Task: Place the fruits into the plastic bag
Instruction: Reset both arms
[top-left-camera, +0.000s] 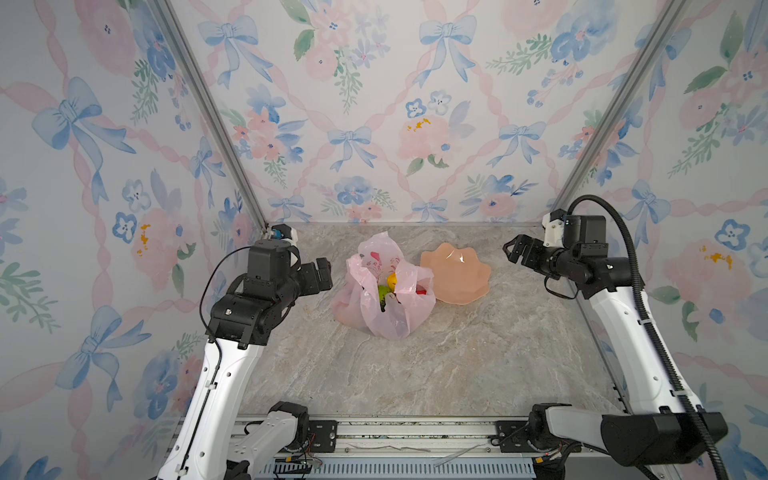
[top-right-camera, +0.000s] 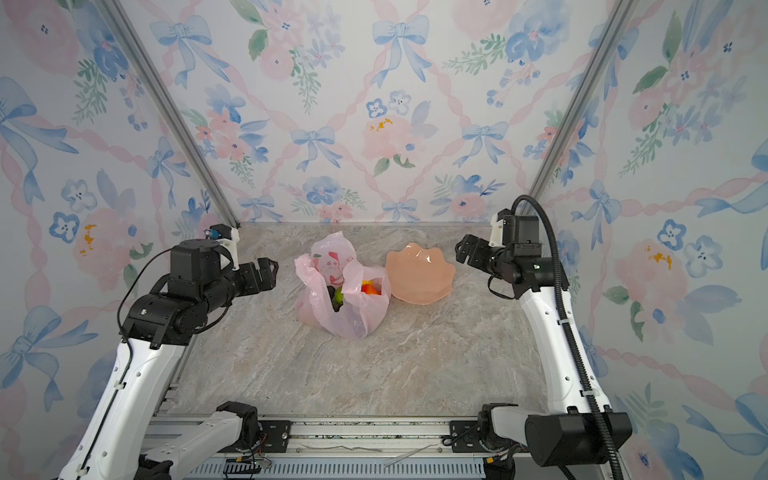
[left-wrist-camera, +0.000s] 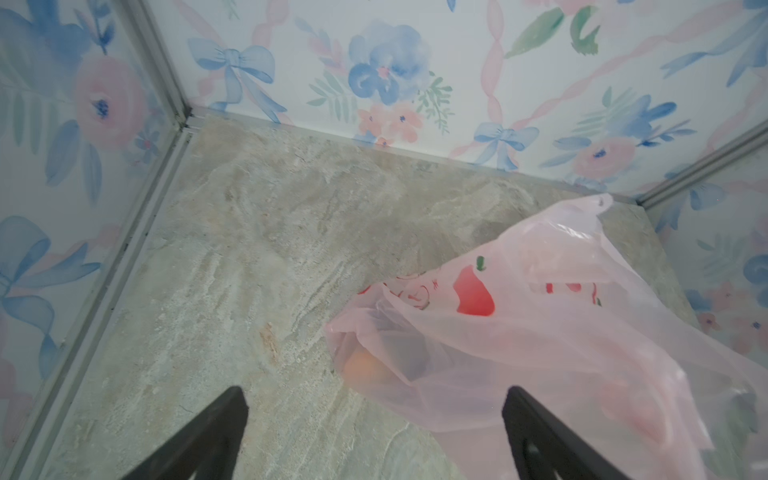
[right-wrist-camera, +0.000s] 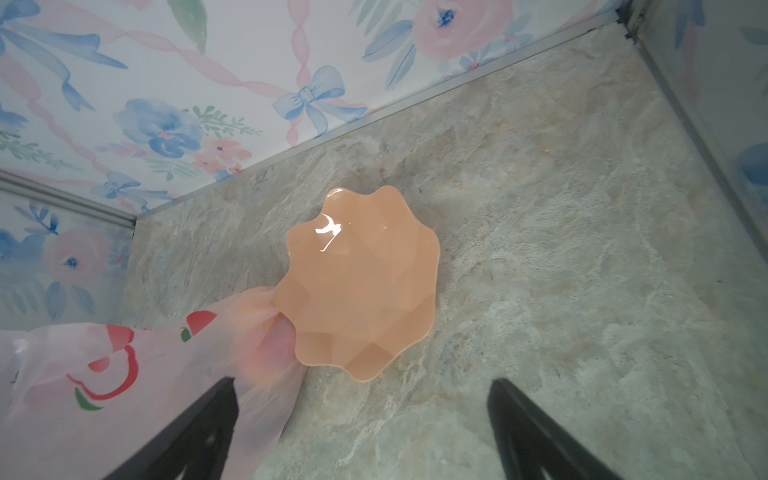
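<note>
Your left gripper (top-left-camera: 325, 273) stands with its jaws spread wide and nothing between them, on the far side of the plastic bag (top-left-camera: 376, 309) from the peach dish (top-left-camera: 459, 282). Your right gripper (top-left-camera: 510, 249) is just as wide and empty, off the dish's opposite side and clear of it. The bag slumps on the table (top-left-camera: 415, 374) with its film touching the dish's rim. Its mouth gapes upward, and the fruits (top-left-camera: 390, 282) show inside as yellow, green and red pieces. The dish is bare and no fruit lies loose, so the filling looks done. Expect the bag to be light, limp and slippery, collapsing wherever you press. If you must lift it, pinch the upstanding handle (top-left-camera: 384, 245) or gathered film at the mouth. Never pinch the belly, or the round toys may spill.
</note>
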